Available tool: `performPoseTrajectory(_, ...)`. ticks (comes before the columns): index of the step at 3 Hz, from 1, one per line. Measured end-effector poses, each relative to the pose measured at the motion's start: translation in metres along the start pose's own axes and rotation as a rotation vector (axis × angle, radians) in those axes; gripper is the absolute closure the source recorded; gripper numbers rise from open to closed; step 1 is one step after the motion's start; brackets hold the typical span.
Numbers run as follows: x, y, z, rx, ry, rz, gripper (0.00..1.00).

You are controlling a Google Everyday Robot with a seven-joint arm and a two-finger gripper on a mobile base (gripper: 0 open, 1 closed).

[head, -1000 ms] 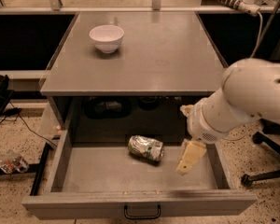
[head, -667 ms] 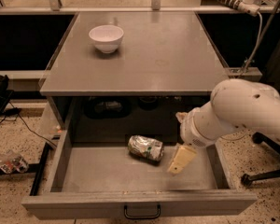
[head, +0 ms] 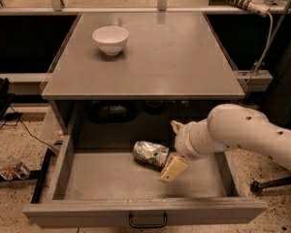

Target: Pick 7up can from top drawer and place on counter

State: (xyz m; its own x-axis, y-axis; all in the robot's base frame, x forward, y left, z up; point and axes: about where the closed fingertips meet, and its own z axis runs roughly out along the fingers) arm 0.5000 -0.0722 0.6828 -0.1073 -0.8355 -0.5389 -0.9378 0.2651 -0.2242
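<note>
1. the gripper (head: 175, 147) hangs inside the open top drawer (head: 145, 210), right of its middle and low over the floor of the box.
2. its two cream fingers (head: 173, 168) stand apart: one points down toward the front of the drawer, and the tip of the other shows higher up, toward the back.
3. nothing is clamped between them.
4. the 7up can (head: 150, 153) lies on its side on the drawer floor, just left of the gripper. its right end is next to the lower finger, but i cannot tell whether they touch.
5. the can is wrinkled and silvery, with a green patch facing the gripper.
6. the white arm (head: 252, 132) comes in from the right, over the drawer's right wall.
7. the drawer is pulled well out, and its black handle (head: 148, 222) sits at the middle of the front panel.
8. above it, the counter (head: 184, 57) carries a white bowl (head: 110, 39) near its back left corner, well apart from the can.
9. dark shapes (head: 111, 111) sit in the shadow under the counter, behind the drawer; what they are i cannot tell.
</note>
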Motion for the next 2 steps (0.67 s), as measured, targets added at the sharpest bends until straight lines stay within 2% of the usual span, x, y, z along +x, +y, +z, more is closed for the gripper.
performPoseTrajectory(1,0.001,0.011,0.025,0.011,-0.027,-0.022,0.0)
performPoseTrajectory(2,0.007,0.02,0.05,0.014,-0.021,-0.028,0.0)
